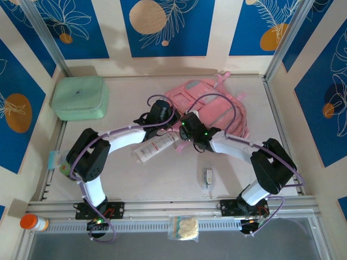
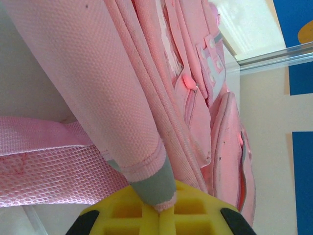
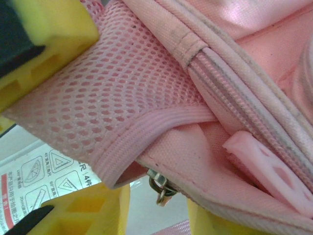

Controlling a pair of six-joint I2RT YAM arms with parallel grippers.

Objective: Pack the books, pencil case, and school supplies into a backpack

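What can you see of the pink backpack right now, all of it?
The pale pink fabric backpack lies flat on the far middle of the table, with its long straps bunched along its right side. It looks like woven cloth with mesh padding, zipped front pockets and a pink plastic zip pull. The left end effector is shut on a grey-tipped fabric edge. The right end effector is open near a mesh pocket beside a zip. A long white printed pouch lies close by its near-left edge.
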